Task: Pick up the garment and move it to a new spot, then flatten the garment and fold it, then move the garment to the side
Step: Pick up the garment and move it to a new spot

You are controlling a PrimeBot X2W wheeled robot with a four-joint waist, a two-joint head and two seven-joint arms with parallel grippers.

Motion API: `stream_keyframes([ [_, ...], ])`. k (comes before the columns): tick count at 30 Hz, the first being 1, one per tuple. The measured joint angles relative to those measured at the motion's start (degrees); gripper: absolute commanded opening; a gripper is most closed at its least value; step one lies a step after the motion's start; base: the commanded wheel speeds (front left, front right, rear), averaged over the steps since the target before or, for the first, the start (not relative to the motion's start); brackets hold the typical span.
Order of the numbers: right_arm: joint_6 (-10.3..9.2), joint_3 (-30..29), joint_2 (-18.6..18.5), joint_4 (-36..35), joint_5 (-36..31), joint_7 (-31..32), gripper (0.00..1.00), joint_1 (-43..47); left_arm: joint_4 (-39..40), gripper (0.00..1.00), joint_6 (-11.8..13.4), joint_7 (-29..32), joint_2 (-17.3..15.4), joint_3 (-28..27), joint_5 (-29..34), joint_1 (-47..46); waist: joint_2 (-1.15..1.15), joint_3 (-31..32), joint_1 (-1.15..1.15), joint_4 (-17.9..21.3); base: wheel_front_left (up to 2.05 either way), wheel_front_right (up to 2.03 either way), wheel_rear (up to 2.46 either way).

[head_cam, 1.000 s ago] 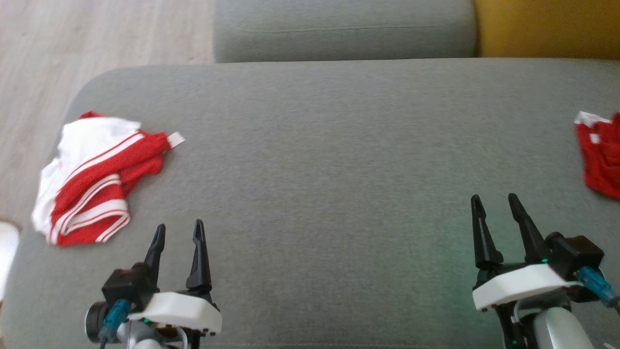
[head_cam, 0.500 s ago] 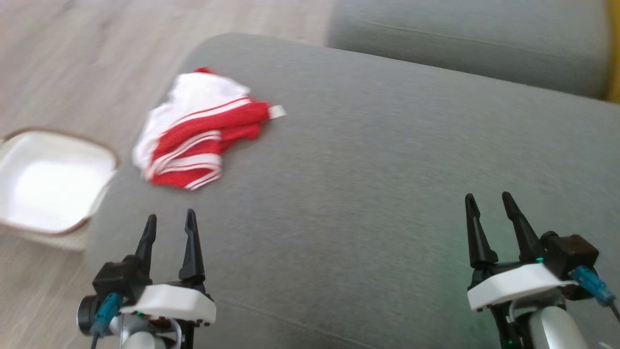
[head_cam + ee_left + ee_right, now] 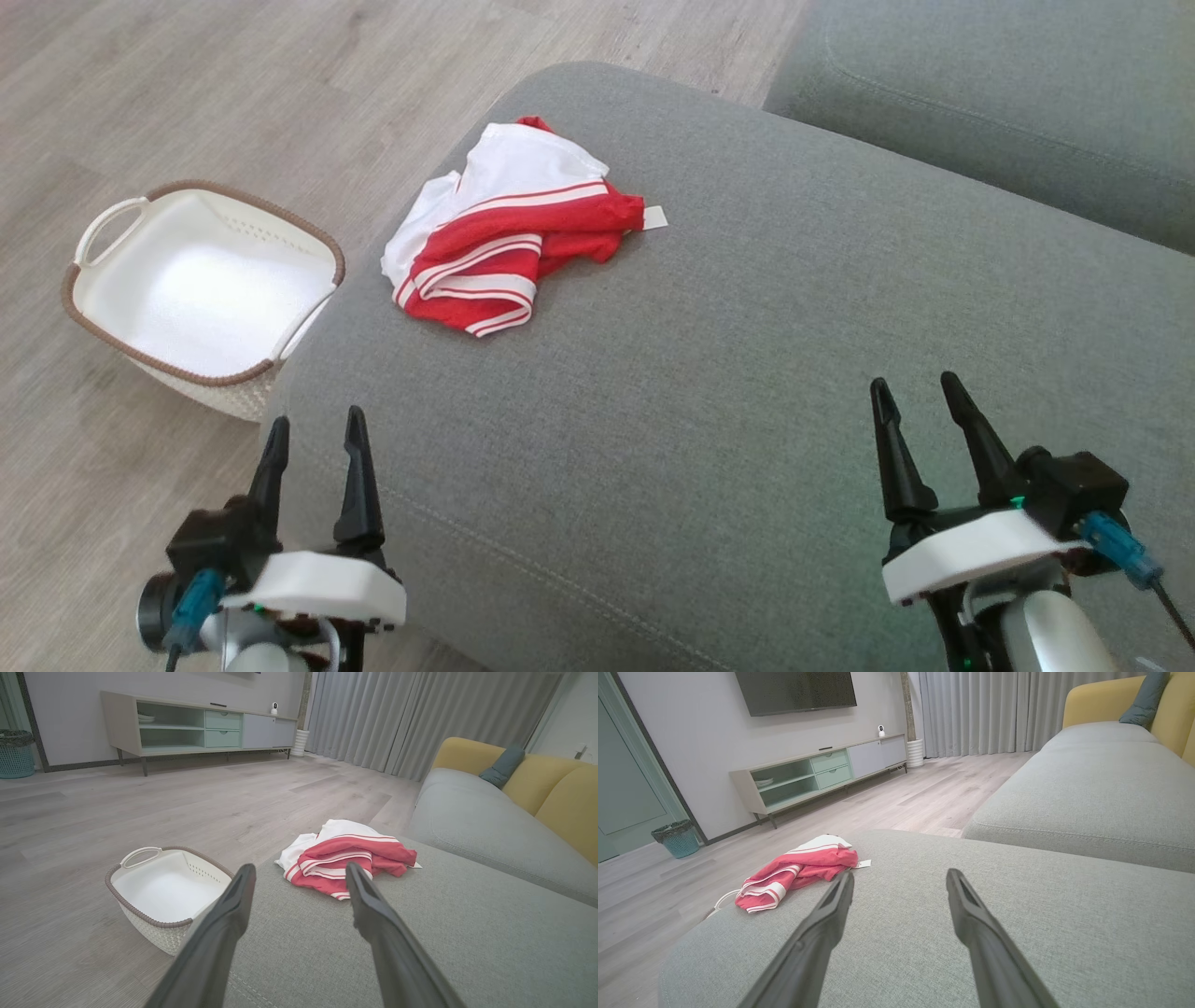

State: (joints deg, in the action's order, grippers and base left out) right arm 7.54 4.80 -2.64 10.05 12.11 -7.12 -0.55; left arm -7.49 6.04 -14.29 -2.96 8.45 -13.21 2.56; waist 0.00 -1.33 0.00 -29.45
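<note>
Panning left since a second ago, bringing the red-and-white garment [image 3: 509, 247] toward mid-view while leaving it crumpled in the same heap near the far left corner of the grey sofa cushion [image 3: 747, 373]. Showing a white basket [image 3: 201, 299] on the wood floor [image 3: 56, 93] just beside that corner. Hovering the left gripper [image 3: 316, 417] over the cushion's near left edge and the right gripper [image 3: 914, 380] well apart at lower right, with jaws wide and empty.

Bare grey cushion [image 3: 747, 373] stretches from the left gripper [image 3: 316, 418] to the crumpled red-and-white garment [image 3: 509, 252], with nothing standing in that path. A white basket [image 3: 210, 378] sits on the floor [image 3: 187, 75] just beside the cushion's left edge. The right gripper [image 3: 913, 380], jaws apart, hangs over bare fabric.
</note>
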Motion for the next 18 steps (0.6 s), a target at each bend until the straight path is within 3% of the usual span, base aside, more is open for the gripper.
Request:
stream_keyframes([
  [11,0.0,0.46,0.0,-0.81,-0.58,0.66,1.0,-0.16,1.3,1.0,-0.09,0.0,-0.81,-2.68,0.02,0.42,0.0,-1.79,0.0,3.14,0.0,0.0,0.0],
  [18,0.0,0.54,0.0,-3.96,-3.49,2.85,1.0,-3.13,1.27,1.0,-2.66,1.65,-8.56,-5.57,1.78,-11.84,0.0,-5.64,0.0,7.81,0.0,0.0,0.0],
])
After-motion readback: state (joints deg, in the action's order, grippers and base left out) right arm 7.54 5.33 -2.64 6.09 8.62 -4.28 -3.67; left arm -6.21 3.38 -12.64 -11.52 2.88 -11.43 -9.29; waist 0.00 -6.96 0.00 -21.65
